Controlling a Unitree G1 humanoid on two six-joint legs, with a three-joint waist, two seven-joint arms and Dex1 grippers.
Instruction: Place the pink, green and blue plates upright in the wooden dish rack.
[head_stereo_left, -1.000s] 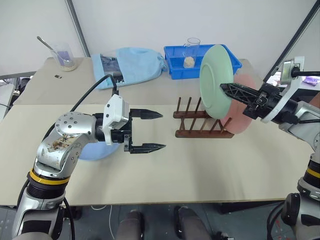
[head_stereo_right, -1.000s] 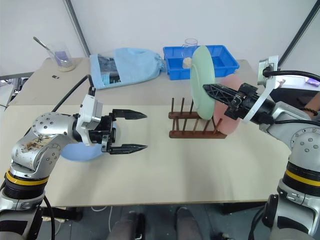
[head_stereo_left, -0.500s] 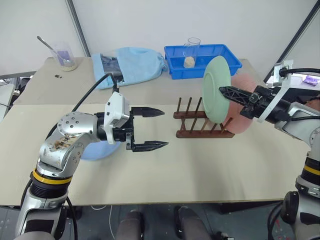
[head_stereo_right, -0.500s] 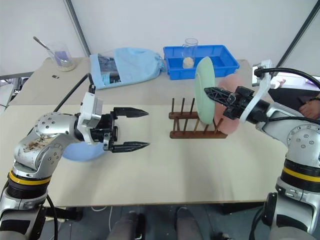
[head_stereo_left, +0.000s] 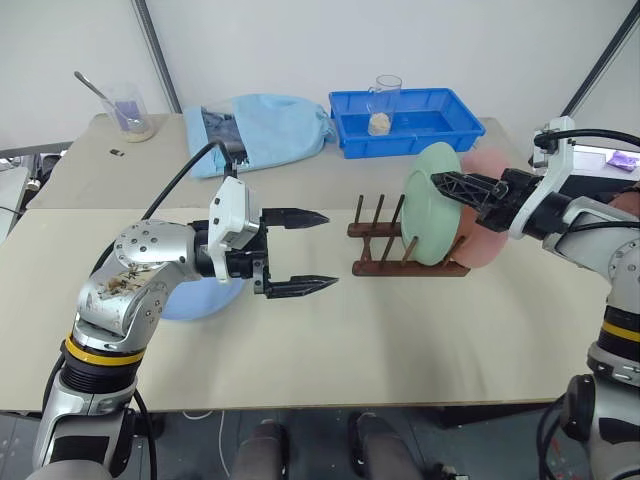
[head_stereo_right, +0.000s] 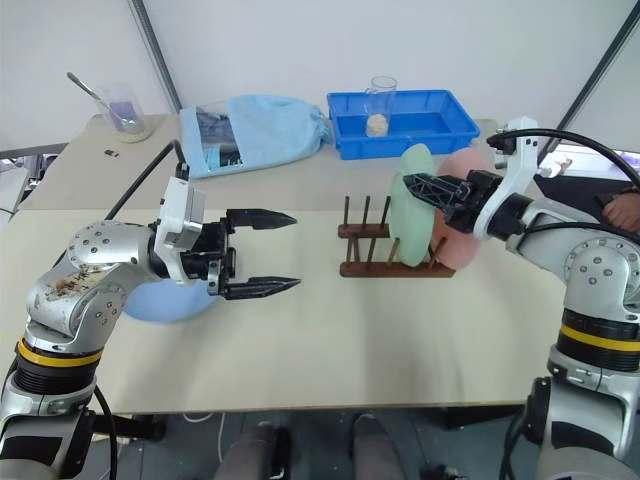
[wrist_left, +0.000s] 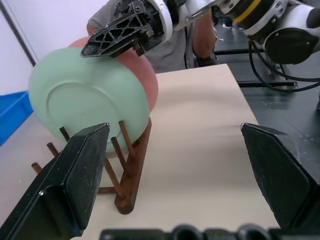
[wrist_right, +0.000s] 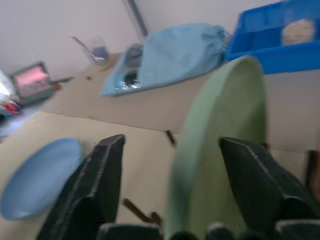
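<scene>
Two of the three plates stand in the rack (head_stereo_left: 405, 250). The pink plate (head_stereo_left: 487, 215) is upright at the rack's right end, and the green plate (head_stereo_left: 432, 216) stands just left of it, leaning against it, its lower edge down among the pegs. The right hand (wrist_right: 170, 200) is at the green plate's top edge with its fingers spread to either side of the rim, so the plate looks released or nearly so; whether a finger touches it cannot be told.

The blue plate (head_stereo_left: 196, 297) is left to do. It lies flat on the desk (head_stereo_left: 400, 340) at the left, partly hidden behind the left arm. The left hand (head_stereo_left: 312, 250) hovers above the desk, well apart from the rack, fingers spread wide and holding nothing.

Free pegs remain at the rack's left end, enough by the look of it for the blue plate. At the far side lie a light blue cloth bag (head_stereo_left: 265, 130), a blue tray (head_stereo_left: 410, 118) with a glass, and a cup with a spoon (head_stereo_left: 125, 108); none block the way.
</scene>
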